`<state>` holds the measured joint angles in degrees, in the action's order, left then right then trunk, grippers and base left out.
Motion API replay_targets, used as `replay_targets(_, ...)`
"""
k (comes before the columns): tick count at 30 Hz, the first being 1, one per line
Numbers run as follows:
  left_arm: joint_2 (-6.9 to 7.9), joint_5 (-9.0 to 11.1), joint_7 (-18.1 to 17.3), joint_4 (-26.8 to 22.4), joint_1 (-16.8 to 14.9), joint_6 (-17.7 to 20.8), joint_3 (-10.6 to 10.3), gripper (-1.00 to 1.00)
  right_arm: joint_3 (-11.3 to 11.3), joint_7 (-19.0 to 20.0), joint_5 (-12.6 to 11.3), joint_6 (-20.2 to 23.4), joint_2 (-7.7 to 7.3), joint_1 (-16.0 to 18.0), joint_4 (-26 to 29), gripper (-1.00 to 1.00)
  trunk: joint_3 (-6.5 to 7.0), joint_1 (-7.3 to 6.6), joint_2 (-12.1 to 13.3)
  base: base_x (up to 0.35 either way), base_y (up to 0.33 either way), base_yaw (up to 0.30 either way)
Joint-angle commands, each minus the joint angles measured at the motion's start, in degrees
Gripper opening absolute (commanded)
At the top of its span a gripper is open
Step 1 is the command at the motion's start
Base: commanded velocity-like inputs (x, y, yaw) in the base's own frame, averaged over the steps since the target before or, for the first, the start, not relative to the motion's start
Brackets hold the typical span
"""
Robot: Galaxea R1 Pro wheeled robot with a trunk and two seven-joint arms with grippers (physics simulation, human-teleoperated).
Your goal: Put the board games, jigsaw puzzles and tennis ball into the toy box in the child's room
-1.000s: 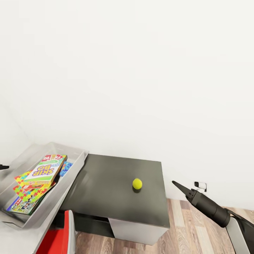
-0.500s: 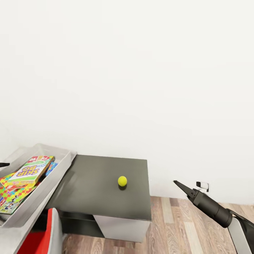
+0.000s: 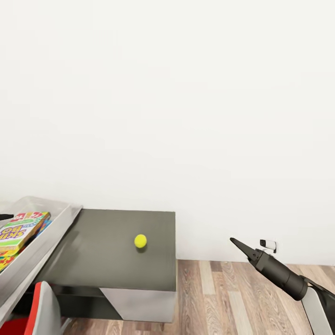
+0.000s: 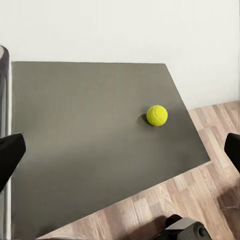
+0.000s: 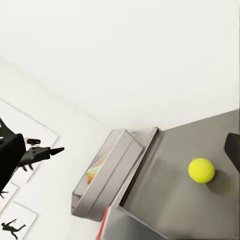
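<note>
The tennis ball rests alone on the dark grey low section of the table, also seen in the left wrist view and the right wrist view. At the left edge stands the light grey toy box holding the Skip-Bo board game on top of a jigsaw puzzle. My left gripper hovers open at the far left, by the toy box, short of the ball. My right gripper hangs open over the floor, to the right of the table and apart from the ball.
A white wall runs behind the table. Wood-plank floor lies to the right. A red chair with a grey back stands below the toy box.
The whole picture has shifted: the camera has swung right, so table, ball and toy box sit further left in the head view. The right arm keeps its place in the picture.
</note>
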<state>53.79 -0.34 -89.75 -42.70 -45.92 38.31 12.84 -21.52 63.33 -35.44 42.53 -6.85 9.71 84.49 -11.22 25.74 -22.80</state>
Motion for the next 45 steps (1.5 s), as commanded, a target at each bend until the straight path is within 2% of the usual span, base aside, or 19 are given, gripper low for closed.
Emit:
replay_targets(1,0.02,-0.06,-0.25,-0.01,-0.05,0.61,-0.01,1.0,-0.01,0.04,-0.25,0.36,-0.01,0.07,-0.02,1.0,-0.03,0.04,-0.12,-0.003,-0.293,-0.118)
replay_targets(13,-0.22,-0.06,-0.25,-0.01,0.03,0.61,-0.01,1.0,-0.04,-0.03,-0.06,0.36,-0.01,0.06,-0.19,1.0,0.97,0.04,-0.12,-0.001,-0.299,-0.115)
replay_targets(28,-0.74,-0.09,-0.25,-0.15,0.04,0.62,-0.14,1.0,-0.1,-0.46,0.48,0.48,0.14,0.06,-0.02,1.0,1.1,0.04,-0.12,0.0,-0.225,-0.012)
replay_targets(45,-3.25,-0.18,-0.25,-0.6,0.04,0.7,-0.35,1.0,-0.1,-1.0,0.48,2.98,0.14,0.13,-0.02,1.0,1.1,0.04,-0.12,0.0,-0.104,0.0)
